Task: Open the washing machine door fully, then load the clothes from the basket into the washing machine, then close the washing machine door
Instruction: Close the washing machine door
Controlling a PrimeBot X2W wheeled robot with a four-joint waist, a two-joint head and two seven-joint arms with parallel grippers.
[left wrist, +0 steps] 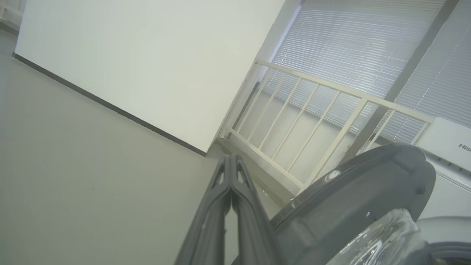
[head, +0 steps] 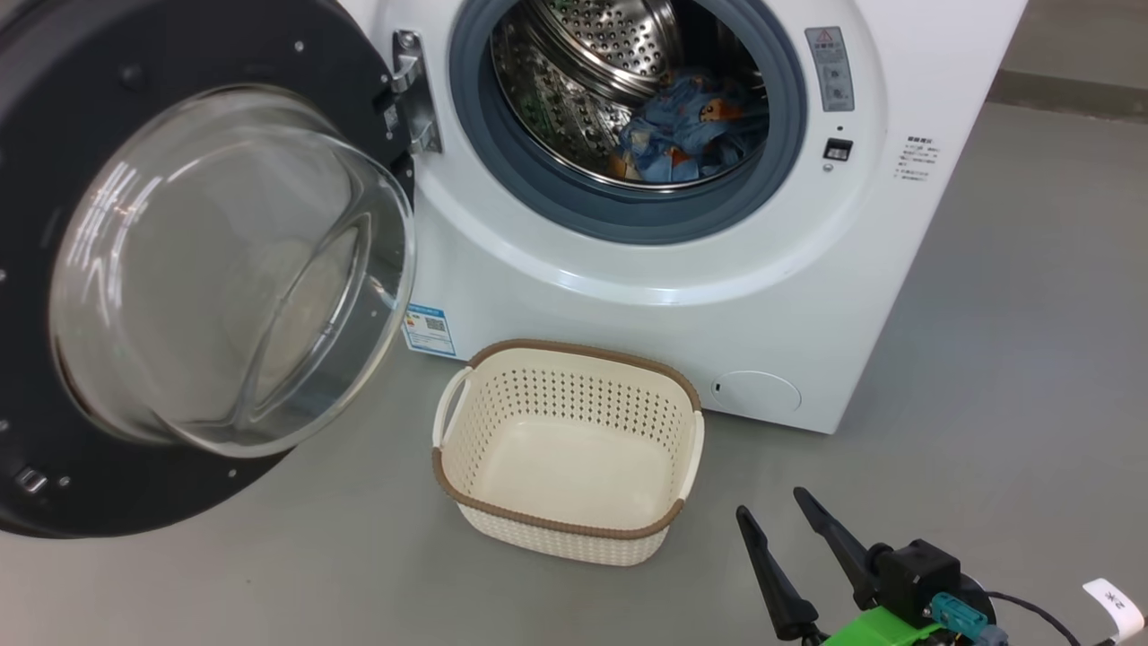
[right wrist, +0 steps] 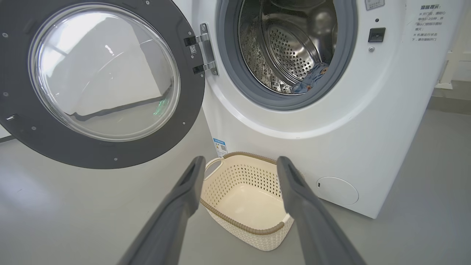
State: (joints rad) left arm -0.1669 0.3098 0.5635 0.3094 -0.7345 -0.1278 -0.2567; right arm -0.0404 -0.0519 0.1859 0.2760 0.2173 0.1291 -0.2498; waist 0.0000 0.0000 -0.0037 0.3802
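Pressed shut and empty, the left gripper [left wrist: 231, 159] has the open washing machine door [left wrist: 353, 198] close at its right, while the right gripper [right wrist: 241, 163], fingers spread wide on nothing, frames the empty basket [right wrist: 250, 176] just ahead, with the clothes [right wrist: 311, 76] beyond and above inside the washing machine [right wrist: 368, 121].

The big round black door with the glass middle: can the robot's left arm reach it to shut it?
Probably yes: the shut left gripper sits close beside the round black-rimmed glass door, with nothing between them.
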